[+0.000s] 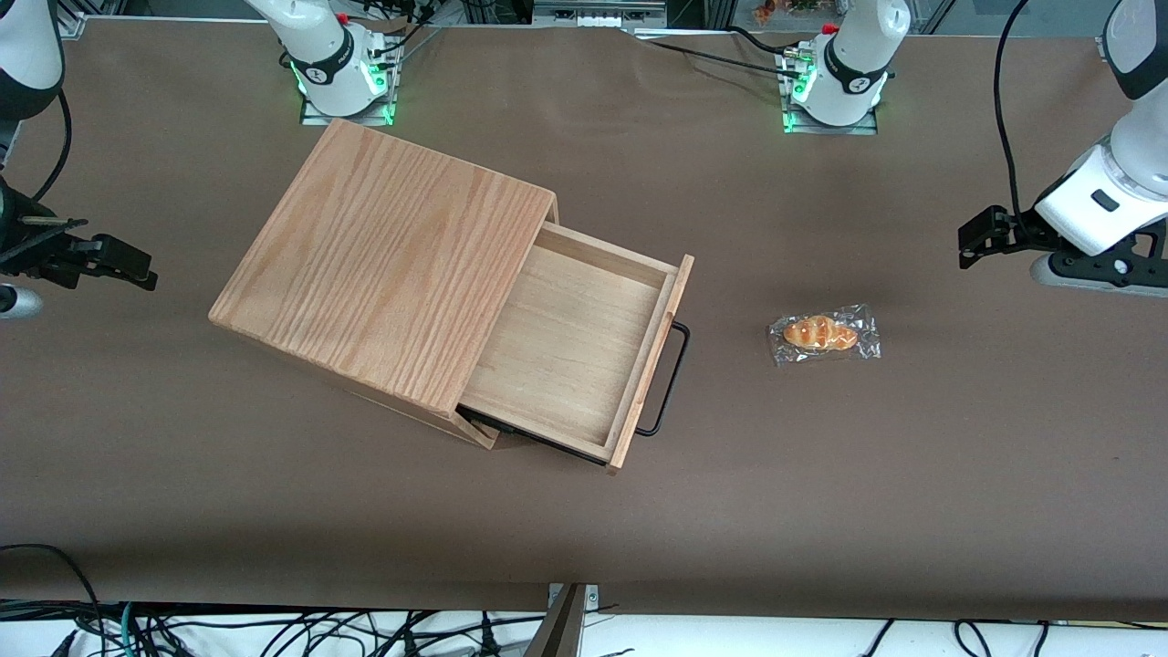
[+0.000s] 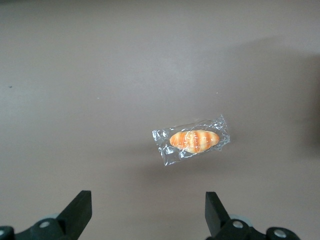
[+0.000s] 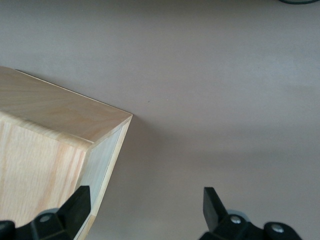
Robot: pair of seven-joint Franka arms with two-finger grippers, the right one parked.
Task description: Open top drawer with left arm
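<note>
The top drawer already stands pulled well out of the oak-grain box, its bare light-wood tray showing and nothing lying in it. The black bar handle on its front panel faces the working arm's end of the table. A second black handle edge peeks out lower down, under the tray, so there seems to be another drawer beneath.

The left arm is high and well off toward its own end of the table, nowhere near the box. Its gripper hangs over bare brown table with the fingers spread wide and nothing between them. Below it lies a small bread roll in a clear wrapper, which sits on the table between the drawer front and the arm, clear of both.

To my eye the opening is as good as done; what remains is for the arm to stay clear. If the drawer needed a further pull, I would bring the open fingers down across the middle of the bar, close on it squarely, and draw straight along the line of the drawer's run, which sits angled on the table, so the tray does not bind. The approach should pass above the wrapped roll so as not to nudge it.
</note>
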